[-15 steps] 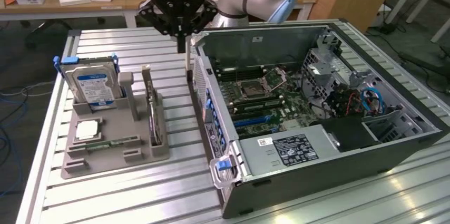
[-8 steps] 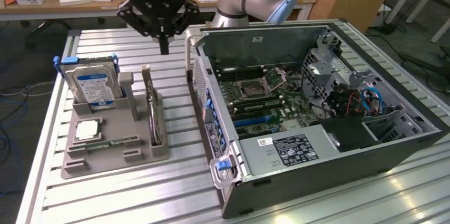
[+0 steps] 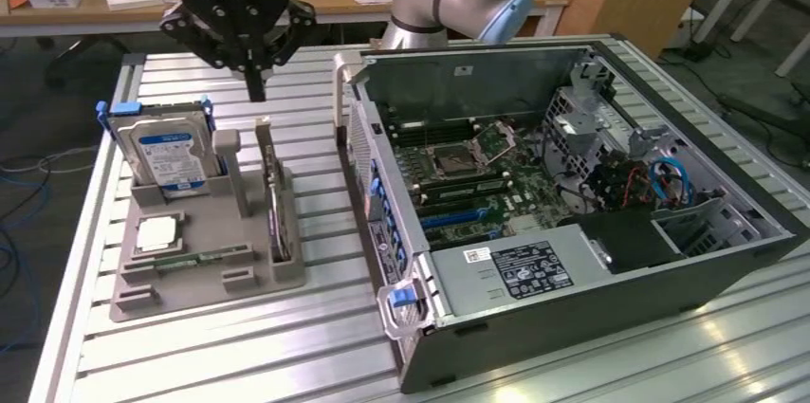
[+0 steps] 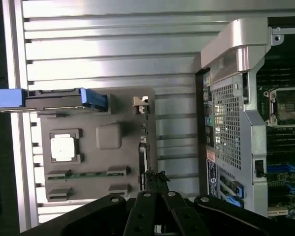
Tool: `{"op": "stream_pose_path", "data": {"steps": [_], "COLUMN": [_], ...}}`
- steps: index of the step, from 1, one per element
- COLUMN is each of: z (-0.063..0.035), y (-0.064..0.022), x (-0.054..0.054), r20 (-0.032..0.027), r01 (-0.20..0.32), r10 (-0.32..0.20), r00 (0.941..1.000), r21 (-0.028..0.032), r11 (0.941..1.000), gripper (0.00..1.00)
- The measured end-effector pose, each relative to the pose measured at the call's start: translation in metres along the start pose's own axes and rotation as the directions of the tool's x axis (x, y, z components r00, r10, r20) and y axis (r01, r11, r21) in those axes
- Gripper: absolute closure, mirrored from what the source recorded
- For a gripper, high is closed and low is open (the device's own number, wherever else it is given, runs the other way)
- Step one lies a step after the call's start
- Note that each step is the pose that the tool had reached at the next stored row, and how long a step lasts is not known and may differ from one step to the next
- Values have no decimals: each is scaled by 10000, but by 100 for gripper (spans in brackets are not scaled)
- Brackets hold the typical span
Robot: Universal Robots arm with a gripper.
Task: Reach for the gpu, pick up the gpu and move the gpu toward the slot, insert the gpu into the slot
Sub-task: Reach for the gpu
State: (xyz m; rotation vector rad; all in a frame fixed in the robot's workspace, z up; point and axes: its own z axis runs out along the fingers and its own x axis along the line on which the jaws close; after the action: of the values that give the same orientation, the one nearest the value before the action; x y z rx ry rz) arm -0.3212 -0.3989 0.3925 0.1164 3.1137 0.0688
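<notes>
Gpu (image 3: 273,196) stood on its long edge in the grey holder (image 3: 209,223) on the table (image 3: 317,346), just right of the hard drive (image 3: 165,152) in the exterior view. Your tool (image 3: 257,90) hung above it, clenched and empty; descending like that, you risked striking the top edge and tipping the card. It looked thin and dark, with a silver bracket at one end. Farther right, the slot (image 3: 456,218) lay inside the open case (image 3: 570,327).

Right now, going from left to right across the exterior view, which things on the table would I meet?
In order: hard drive → gpu, standing on its edge → motherboard inside the open case → blue cables.
</notes>
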Motion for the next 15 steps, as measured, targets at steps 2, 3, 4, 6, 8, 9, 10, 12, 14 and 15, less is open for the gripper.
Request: {"op": "stream_pose_path", "data": {"steps": [2,3,4,6,8,9,10,12,14,15], "z": [-2,-3,-4,-5,-5,-6,-6,-6,-6,-6], "y": [-6,-9,-12,-18,-21,-21,-21,-21,-21,-21], "x": [82,126,167,243,290,289,289,289,289,289], "r20": [0,0,0,0,2,2,2,1,0,0], "r01": [-2,-2,-1,-1,-2,-2,-1,-1,-1,-1], "r10": [2,2,1,1,2,2,1,1,1,1], "r00": [10000,10000,10000,10000,10000,10000,10000,10000,10000,10000], "r21": [0,0,0,0,-1,-1,-2,0,0,0], "r11": [10000,10000,10000,10000,10000,10000,10000,10000,10000,10000], "gripper": [90,90,90,90,90,90,90,90,90,90]}}
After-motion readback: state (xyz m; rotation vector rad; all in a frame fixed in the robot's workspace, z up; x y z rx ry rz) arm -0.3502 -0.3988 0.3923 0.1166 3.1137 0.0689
